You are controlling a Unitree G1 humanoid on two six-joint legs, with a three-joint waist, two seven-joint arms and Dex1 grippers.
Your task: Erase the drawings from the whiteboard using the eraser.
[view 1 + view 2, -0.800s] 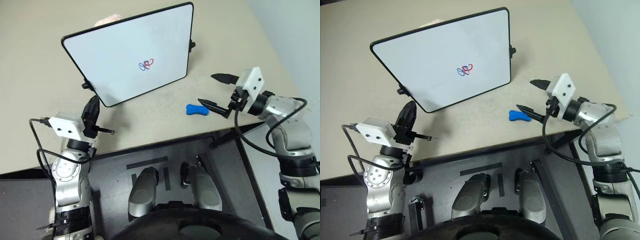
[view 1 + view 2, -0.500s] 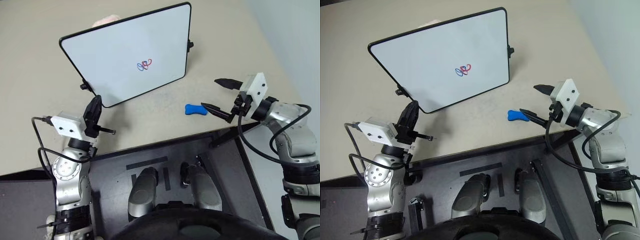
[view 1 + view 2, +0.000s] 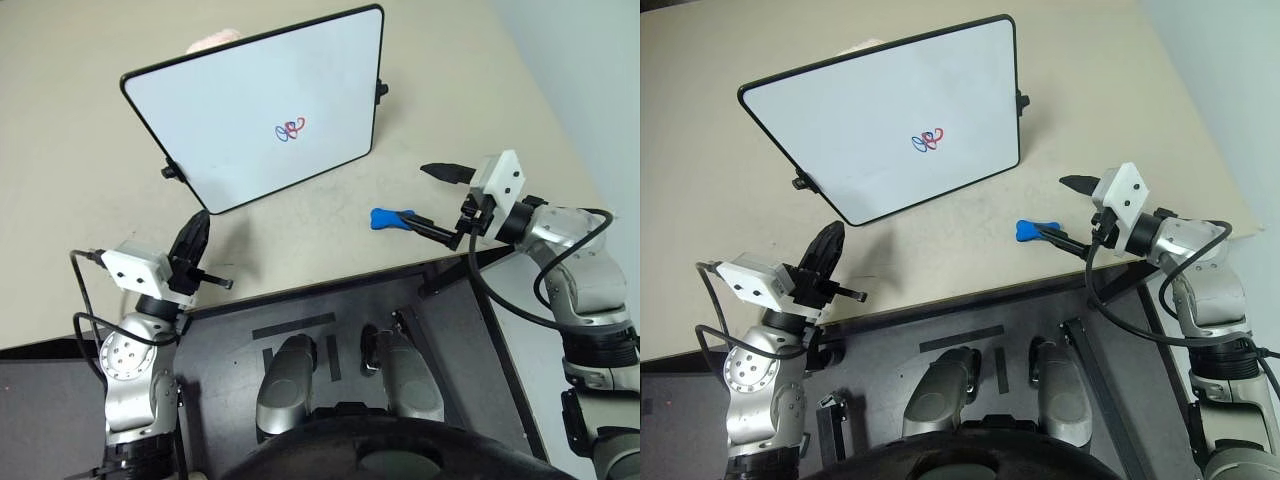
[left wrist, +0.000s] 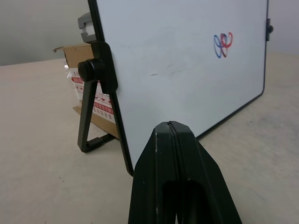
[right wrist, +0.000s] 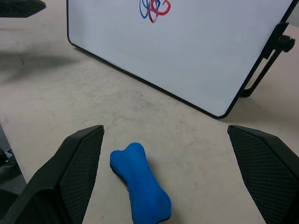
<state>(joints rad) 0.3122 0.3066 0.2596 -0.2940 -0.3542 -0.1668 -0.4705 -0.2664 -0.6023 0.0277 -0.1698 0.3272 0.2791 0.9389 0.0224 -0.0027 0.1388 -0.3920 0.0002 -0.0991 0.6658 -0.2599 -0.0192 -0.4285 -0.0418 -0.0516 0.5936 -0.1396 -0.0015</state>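
Blue eraser [image 5: 140,185] flat on table, long axis left to right, right claw [image 5: 175,186] wide.

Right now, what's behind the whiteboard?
Behind the whiteboard stands a brown cardboard box with red-and-white labels, partly seen past the black stand leg. A pinkish thing peeks over the top edge. The board hides the rest.

My lower finger [image 3: 432,229] covers the eraser's [image 3: 385,218] near end. The board [image 4: 187,60] hides most of a box [image 4: 77,58] behind it.
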